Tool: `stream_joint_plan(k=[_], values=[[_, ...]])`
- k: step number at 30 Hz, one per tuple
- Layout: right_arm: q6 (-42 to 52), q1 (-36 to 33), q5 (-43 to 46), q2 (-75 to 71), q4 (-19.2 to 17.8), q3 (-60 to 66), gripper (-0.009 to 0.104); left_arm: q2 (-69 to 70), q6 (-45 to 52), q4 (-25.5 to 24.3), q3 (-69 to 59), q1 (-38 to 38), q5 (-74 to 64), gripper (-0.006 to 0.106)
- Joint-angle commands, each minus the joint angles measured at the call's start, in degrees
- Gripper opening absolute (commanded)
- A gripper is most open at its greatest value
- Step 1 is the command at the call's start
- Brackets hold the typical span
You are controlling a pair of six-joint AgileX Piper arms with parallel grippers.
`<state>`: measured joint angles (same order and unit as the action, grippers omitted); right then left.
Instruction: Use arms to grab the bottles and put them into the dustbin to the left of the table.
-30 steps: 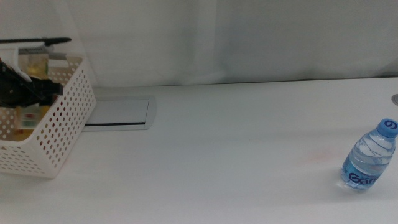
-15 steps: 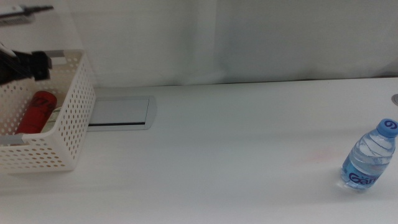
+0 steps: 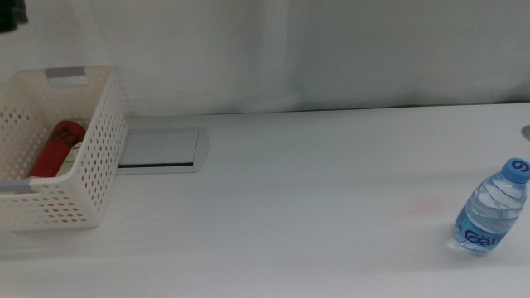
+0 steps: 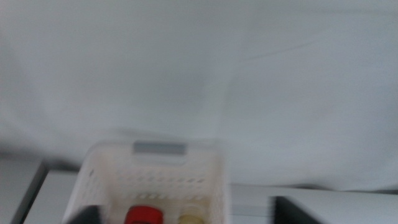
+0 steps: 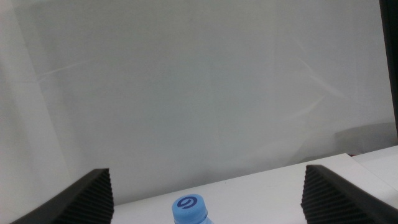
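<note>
Red can [image 3: 60, 146] and a second bottle [image 4: 190, 219] binned. Water bottle [image 3: 491, 209] left on bench [image 3: 315, 207]. Both claws spread, empty.

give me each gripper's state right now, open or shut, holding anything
left gripper: open, holding nothing, above the dustbin.
right gripper: open, holding nothing, with the water bottle in view beyond its jaws but not touched.
</note>
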<state>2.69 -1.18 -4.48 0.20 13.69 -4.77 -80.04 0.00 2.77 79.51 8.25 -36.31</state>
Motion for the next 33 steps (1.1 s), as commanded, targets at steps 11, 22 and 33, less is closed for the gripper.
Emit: stream_joint_plan(k=[11, 22, 33], values=[[0.3, 0.0, 0.6, -1.3, 0.0, 0.4, 0.082, 17.5, 6.0, 0.6, -2.9, -12.9, -2.5, -0.003], [0.3, 0.0, 0.6, -1.3, 0.0, 0.4, 0.082, 32.7, 6.0, -1.3, -18.2, -14.5, 1.5, -0.003], [-1.1, 0.0, -0.6, -1.3, 3.5, -0.9, 0.082, 35.4, 11.0, 1.1, -26.2, -23.9, -3.7, 0.012]])
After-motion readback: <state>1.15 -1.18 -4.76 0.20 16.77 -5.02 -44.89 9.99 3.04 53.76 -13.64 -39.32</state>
